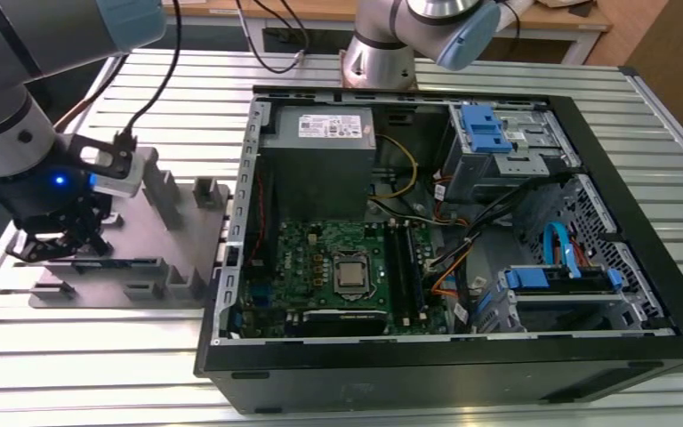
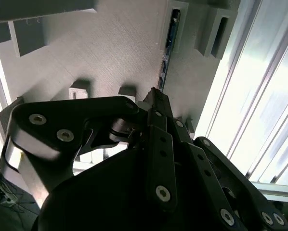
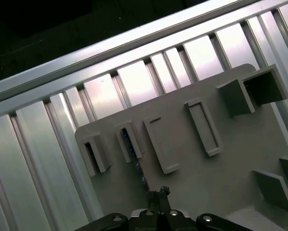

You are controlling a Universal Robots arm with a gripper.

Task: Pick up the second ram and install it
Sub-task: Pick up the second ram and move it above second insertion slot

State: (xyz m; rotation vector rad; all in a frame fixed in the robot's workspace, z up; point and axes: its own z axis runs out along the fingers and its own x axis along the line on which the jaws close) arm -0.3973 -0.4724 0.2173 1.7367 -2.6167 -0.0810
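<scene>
The gripper (image 3: 158, 193) is hovering over the tray (image 3: 182, 192), jaws together, seemingly empty; the ram (image 3: 134, 156) is standing in its slot just ahead, long axis pointing toward them.

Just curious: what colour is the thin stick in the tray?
The stick is dark blue, clearest in first wrist view.

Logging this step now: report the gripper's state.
Gripper: closed, holding nothing; it sits at one end of the second ram, which stands in the grey tray.
</scene>
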